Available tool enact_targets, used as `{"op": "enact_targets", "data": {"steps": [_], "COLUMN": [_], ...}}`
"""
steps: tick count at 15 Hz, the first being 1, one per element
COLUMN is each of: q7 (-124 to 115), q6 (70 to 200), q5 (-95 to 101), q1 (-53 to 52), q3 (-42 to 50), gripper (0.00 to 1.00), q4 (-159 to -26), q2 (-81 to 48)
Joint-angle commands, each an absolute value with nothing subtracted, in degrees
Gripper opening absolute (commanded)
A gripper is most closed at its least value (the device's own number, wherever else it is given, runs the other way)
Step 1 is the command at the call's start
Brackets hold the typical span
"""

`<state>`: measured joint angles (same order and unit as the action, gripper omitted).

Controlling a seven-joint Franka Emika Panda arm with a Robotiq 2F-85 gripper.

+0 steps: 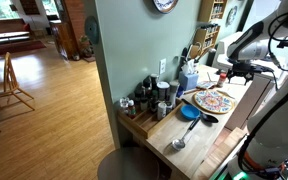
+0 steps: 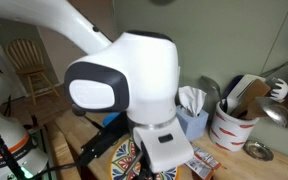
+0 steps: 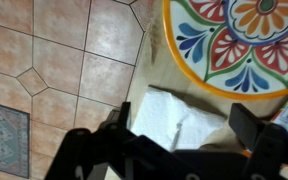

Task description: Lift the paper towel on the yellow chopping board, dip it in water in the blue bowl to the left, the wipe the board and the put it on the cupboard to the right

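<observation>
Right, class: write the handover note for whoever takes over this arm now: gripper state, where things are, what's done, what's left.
Gripper: open, empty, well above the small white crumpled paper towel.
Towel: off the round yellow-rimmed patterned chopping board, on what looks like the pale cupboard top beside it.
Small bright-blue bowl: beside the board.
Done: towel apparently set down.
Left: move the gripper away.

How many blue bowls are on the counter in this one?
1. The blue bowl sits on the wooden counter beside the colourful board, in an exterior view. Part of the counter is out of sight, so another could be hidden.
</observation>
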<state>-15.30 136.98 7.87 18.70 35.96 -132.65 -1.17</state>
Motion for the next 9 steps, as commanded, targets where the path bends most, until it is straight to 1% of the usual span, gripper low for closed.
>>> {"op": "enact_targets", "data": {"steps": [1, 5, 7, 8, 9], "q7": [-10.49, -4.24, 1.26, -2.69, -1.01], "q6": [130.72, 121.45, 117.36, 119.40, 118.17], "q5": [11.56, 11.26, 12.06, 9.41, 9.65], "q1": [19.91, 21.44, 22.72, 22.03, 22.39], "q3": [31.06, 24.11, 23.02, 22.50, 22.15], "gripper": [1.00, 1.00, 1.00, 1.00, 1.00], "q4": [-138.77, -144.68, -149.01, -142.69, -144.58], "q2": [13.07, 25.66, 32.13, 23.68, 26.43]}}
